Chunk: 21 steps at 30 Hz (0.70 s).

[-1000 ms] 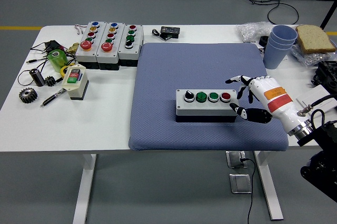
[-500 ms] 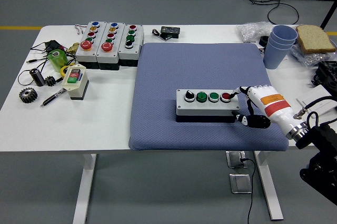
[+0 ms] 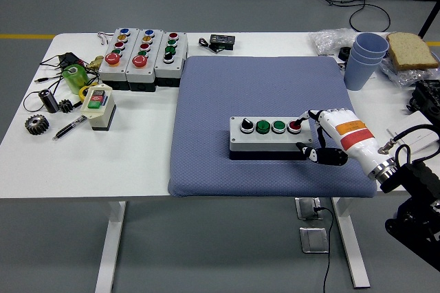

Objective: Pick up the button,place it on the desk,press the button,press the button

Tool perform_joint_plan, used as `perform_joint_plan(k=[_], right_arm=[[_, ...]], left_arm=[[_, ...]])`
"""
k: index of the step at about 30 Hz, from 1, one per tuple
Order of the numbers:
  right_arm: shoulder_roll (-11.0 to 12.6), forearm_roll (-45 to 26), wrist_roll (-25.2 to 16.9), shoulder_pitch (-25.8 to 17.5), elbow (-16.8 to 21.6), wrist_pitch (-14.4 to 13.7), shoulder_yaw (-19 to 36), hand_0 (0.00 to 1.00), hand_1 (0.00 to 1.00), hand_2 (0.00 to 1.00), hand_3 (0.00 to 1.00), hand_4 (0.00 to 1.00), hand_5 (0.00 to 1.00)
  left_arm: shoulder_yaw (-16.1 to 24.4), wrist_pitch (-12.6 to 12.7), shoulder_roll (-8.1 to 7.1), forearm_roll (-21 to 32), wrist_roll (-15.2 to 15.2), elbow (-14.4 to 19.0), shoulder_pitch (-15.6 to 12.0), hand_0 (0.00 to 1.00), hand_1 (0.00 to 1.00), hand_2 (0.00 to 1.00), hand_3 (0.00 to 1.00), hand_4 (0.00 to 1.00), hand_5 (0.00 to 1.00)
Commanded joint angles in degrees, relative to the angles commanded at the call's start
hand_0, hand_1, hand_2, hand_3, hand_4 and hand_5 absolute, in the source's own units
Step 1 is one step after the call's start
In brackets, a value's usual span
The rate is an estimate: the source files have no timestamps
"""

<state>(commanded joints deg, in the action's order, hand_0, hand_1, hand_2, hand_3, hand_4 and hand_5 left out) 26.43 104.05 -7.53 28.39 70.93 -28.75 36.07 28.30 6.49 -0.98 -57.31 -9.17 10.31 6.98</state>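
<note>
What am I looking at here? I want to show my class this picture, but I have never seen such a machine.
This is one picture from a camera on a humanoid robot's head, looking down over a white table. The white and black thing at the right is the robot's right hand, with five fingers on a black arm. One of its fingers reaches to the red button at the end of a grey button box, which lies on a blue mat. The hand holds nothing. The left hand is out of sight. Other things lie around: more button boxes, a gear, blue cups and a slice of bread.
</note>
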Motion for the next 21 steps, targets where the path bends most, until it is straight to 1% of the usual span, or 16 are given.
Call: perform_joint_plan(k=[4, 10, 18, 21], right_arm=[[-0.2, -0.2, -0.1, 0.2, -0.6, 0.3, -0.3, 0.112, 0.002, 0.163, 0.613, 0.744, 0.236], [-0.5, -0.4, -0.4, 0.5, -2.0, 1.6, -1.2, 0.112, 0.002, 0.162, 0.612, 0.745, 0.234], [-0.5, -0.7, -1.0, 0.8, -2.0, 3.1, -1.3, 0.110, 0.002, 0.161, 0.610, 0.748, 0.234], [-0.4, -0.7, -0.9, 0.8, -1.9, 2.9, -1.3, 0.111, 0.002, 0.162, 0.610, 0.750, 0.234]], left_arm=[[-0.3, 0.1, -0.04, 0.4, 0.1, 0.0, 0.1, 0.624, 0.658, 0.678, 0.593, 0.341, 0.648], [-0.7, 0.1, -0.12, 1.0, 0.2, 0.0, 0.4, 0.624, 0.658, 0.678, 0.592, 0.341, 0.649], [-0.9, 0.2, -0.17, 1.2, 0.2, 0.0, 0.6, 0.624, 0.658, 0.678, 0.592, 0.341, 0.648], [-0.7, 0.1, -0.14, 1.0, 0.2, 0.0, 0.7, 0.624, 0.658, 0.678, 0.591, 0.341, 0.648]])
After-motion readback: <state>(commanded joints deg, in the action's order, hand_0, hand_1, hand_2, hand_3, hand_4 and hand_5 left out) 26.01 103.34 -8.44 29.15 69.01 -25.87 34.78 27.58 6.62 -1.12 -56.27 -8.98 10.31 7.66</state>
